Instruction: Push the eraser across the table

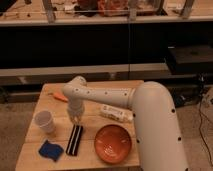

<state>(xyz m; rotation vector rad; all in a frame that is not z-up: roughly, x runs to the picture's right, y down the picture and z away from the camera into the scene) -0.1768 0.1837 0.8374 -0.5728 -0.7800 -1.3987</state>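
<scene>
As pushing presumably needs end contact, the claw (75, 119) stands at the far end of the long black rectangular eraser (75, 139); claw state cannot be told.

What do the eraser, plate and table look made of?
Eraser: black and matte with a pale lengthwise stripe, possibly felt or foam.
Plate: orange-red with a slight sheen, so plastic or glazed ceramic; can't tell which.
Table: light-brown wood with visible plank grain.
The claw hangs at the eraser's far end; contact unclear.
</scene>
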